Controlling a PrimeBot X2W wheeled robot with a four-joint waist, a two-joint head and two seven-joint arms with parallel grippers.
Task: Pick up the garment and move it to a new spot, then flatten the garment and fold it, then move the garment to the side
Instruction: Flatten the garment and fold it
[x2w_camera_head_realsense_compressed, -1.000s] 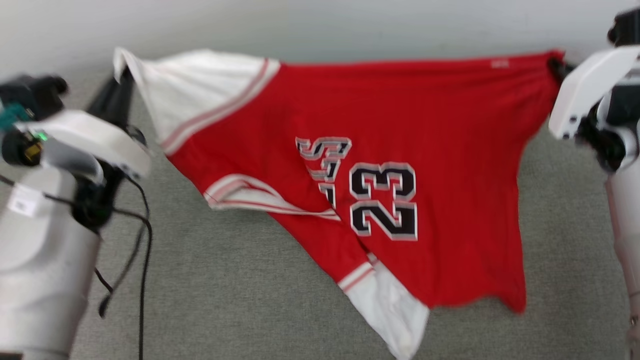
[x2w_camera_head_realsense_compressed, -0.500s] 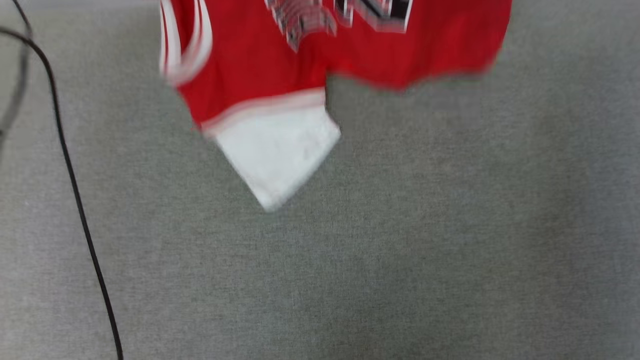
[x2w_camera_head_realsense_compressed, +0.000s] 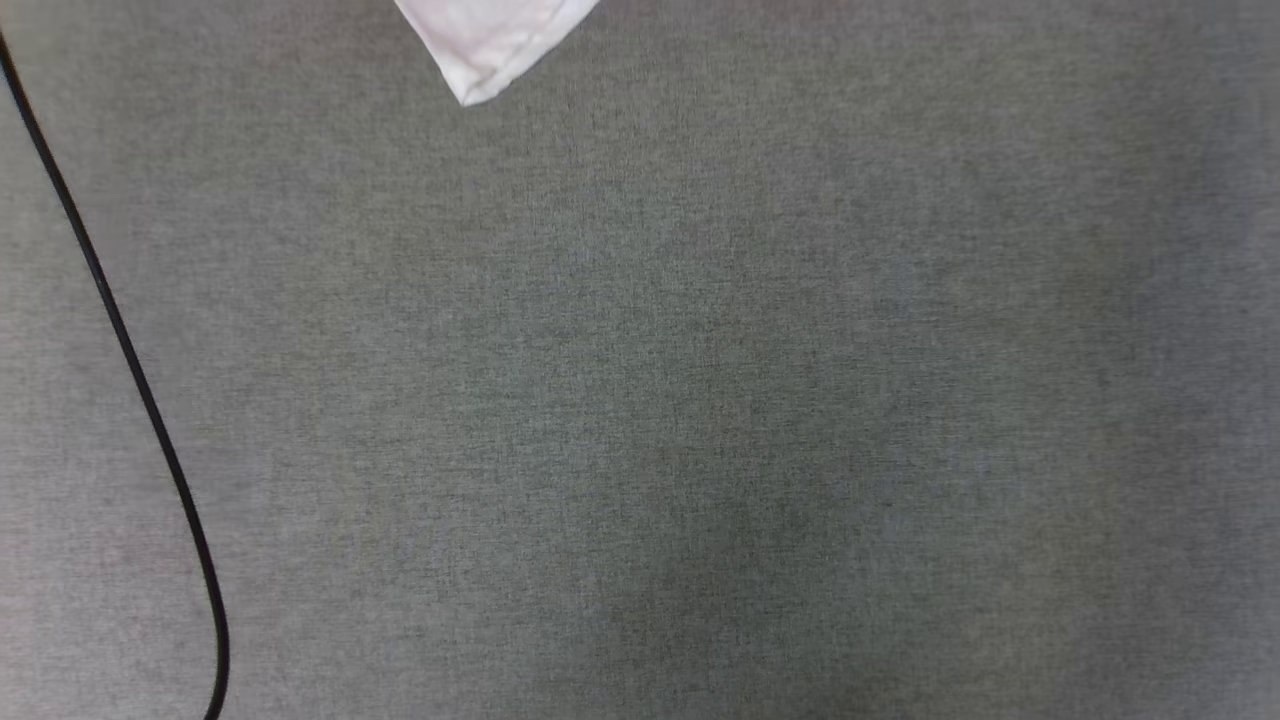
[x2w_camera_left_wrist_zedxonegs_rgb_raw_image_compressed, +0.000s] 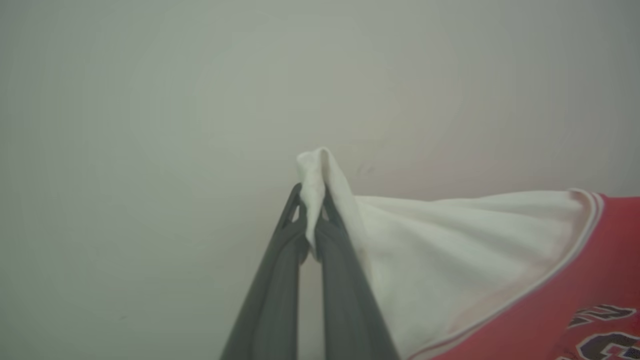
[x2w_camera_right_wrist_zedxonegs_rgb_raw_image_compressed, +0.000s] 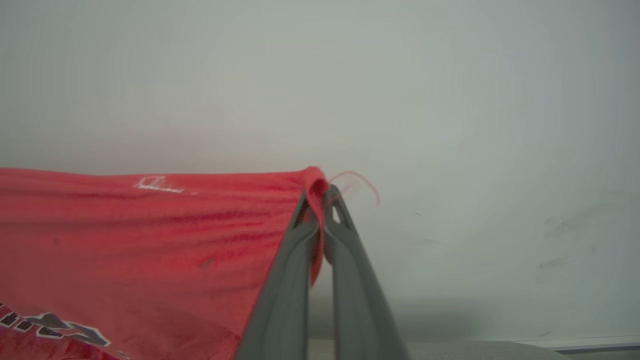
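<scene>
While a white sleeve of the garment (x2w_camera_left_wrist_zedxonegs_rgb_raw_image_compressed: 450, 250) is pinched by the left hand (x2w_camera_left_wrist_zedxonegs_rgb_raw_image_compressed: 312, 194), its red hem corner is clamped by the right hand (x2w_camera_right_wrist_zedxonegs_rgb_raw_image_compressed: 320, 196)

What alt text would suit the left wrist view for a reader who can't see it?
The left end effector, shut, pinches the garment by a fold of its white sleeve, lifted before a plain pale wall. Its red body with dark lettering runs off the lower right.
</scene>
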